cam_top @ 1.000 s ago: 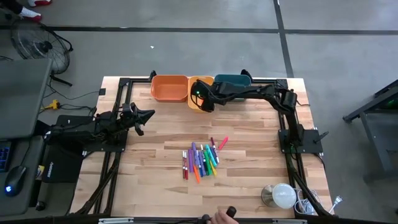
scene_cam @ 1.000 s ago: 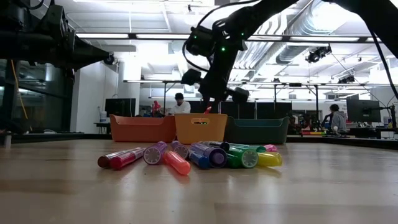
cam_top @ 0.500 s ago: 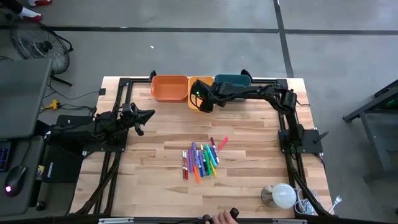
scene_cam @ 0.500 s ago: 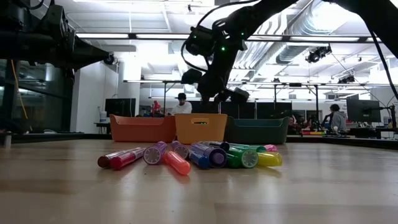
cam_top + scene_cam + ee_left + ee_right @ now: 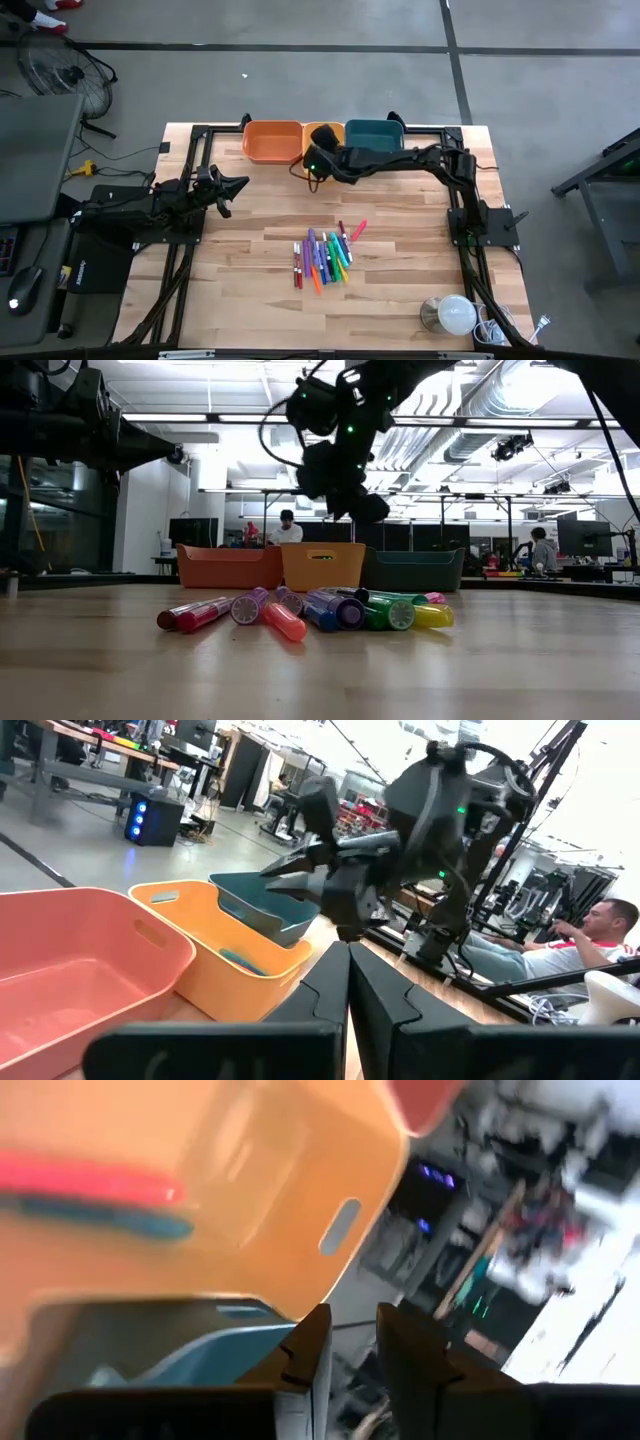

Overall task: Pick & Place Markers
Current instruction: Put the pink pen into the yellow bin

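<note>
Several markers point(image 5: 325, 258) in red, purple, orange, blue, green and yellow lie in a loose pile on the middle of the table, ends on in the low view point(image 5: 300, 610); a pink one point(image 5: 357, 229) lies a little apart. My right gripper point(image 5: 310, 165) hovers open above the yellow bin point(image 5: 326, 130), well above its rim point(image 5: 350, 508). Its wrist view shows a red marker point(image 5: 90, 1180) and a blue one point(image 5: 110, 1222) lying inside that bin. My left gripper point(image 5: 238, 184) waits shut at the table's left side.
An orange bin point(image 5: 272, 141), the yellow bin and a teal bin point(image 5: 374, 133) stand side by side at the far edge. A white dome-shaped object point(image 5: 455, 315) sits at the near right corner. People point(image 5: 290, 528) sit in the room beyond. Bare wood surrounds the pile.
My right gripper has risen above the yellow bin and shifted a little toward the table's left, turning as it went. A small red thing below its fingers a second ago no longer shows there. The pile of markers has stayed in place.
</note>
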### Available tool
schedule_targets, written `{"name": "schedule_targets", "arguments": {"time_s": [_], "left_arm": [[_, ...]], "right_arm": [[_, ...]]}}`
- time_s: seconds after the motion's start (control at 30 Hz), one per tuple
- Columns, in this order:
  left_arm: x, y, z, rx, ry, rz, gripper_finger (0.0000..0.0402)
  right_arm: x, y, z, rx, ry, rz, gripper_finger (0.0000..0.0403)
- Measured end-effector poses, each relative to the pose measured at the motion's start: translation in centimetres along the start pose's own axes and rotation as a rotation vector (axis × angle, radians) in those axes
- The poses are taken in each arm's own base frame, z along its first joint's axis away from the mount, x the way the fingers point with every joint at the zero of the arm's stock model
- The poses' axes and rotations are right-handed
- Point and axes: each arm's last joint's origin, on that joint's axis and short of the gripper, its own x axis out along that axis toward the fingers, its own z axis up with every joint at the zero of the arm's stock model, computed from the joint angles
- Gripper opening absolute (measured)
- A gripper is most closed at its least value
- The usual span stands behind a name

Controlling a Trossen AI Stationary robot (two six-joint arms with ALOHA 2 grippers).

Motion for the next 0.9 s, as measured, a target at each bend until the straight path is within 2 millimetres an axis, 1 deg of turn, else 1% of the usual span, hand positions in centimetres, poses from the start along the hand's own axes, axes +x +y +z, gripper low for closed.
{"name": "schedule_targets", "arguments": {"time_s": [0.13,0.2,0.27,0.33,0.4,0.5,0.7,0.8,0.9], "left_arm": [[0.0,0.0,0.0,0.0,0.0,0.0,0.0003],[0.0,0.0,0.0,0.0,0.0,0.0,0.0003],[0.0,0.0,0.0,0.0,0.001,0.0,0.0003],[0.0,0.0,0.0,0.0,0.0,0.0,0.0003],[0.0,0.0,0.0,0.0,0.0,0.0,0.0003],[0.0,0.0,0.0,0.0,0.0,0.0,0.0003],[0.0,0.0,0.0,0.0,0.0,-0.001,0.0003],[0.0,0.0,0.0,0.0,0.0,-0.001,0.0003],[0.0,0.0,0.0,0.0,0.001,0.0,0.0003]], "right_arm": [[-1.4,0.3,0.6,0.392,0.04,-0.08,0.0071],[-2.0,0.4,0.7,0.556,0.064,-0.131,0.0071],[-2.7,0.6,0.6,0.662,0.081,-0.163,0.0071],[-3.4,0.8,0.3,0.715,0.084,-0.151,0.0071],[-4.3,1.0,-0.2,0.726,0.074,-0.093,0.0071],[-5.8,1.6,-0.8,0.728,0.052,0.041,0.0071],[-8.1,3.9,-2.5,0.656,0.036,0.233,0.0071],[-9.3,5.1,-3.5,0.543,-0.025,0.326,0.0071],[-10.4,6.5,-4.6,0.346,-0.122,0.431,0.0071]]}}
